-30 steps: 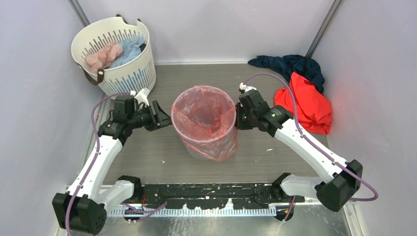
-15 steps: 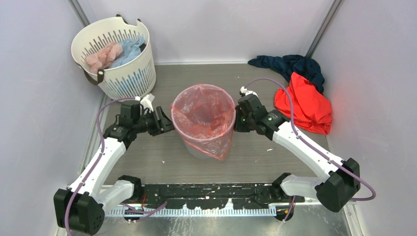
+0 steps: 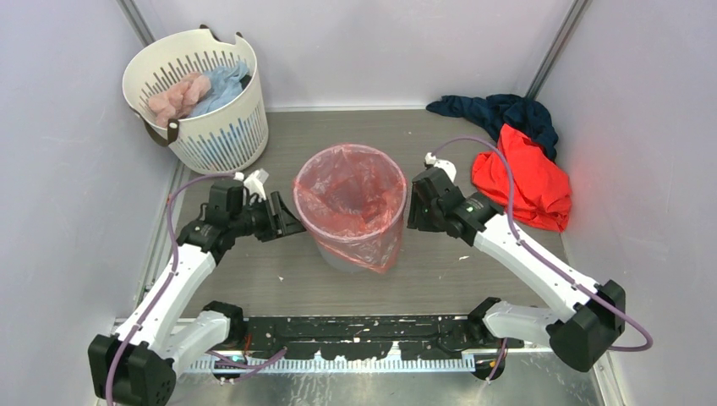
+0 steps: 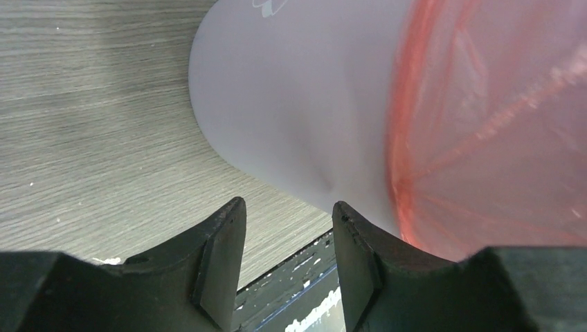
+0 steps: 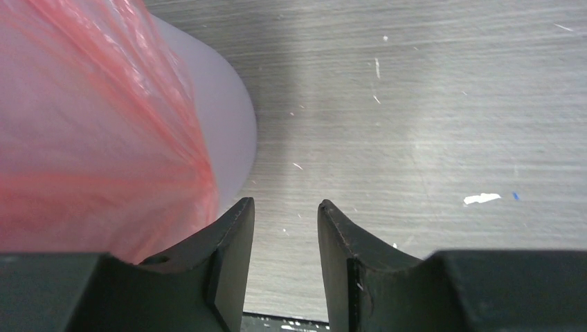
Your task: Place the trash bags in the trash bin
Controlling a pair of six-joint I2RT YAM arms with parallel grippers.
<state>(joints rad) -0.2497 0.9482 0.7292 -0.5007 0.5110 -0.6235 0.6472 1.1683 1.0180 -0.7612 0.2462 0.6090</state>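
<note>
Grey worktop (image 3: pixel 254 271) carries the bin (image 4: pixel 291 104), bag (image 3: pixel 351 190) lining it and lapped over its rim; left tool (image 4: pixel 287 228) and right tool (image 5: pixel 285 218), both half-open and empty alongside, should probably pinch loose film and pull down evenly.

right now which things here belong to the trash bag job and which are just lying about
Job: trash bag, draped in and over the trash bin; left gripper and right gripper, both open beside it.
Lying about: laundry basket with cloths; red-orange garment; dark blue garment.
</note>
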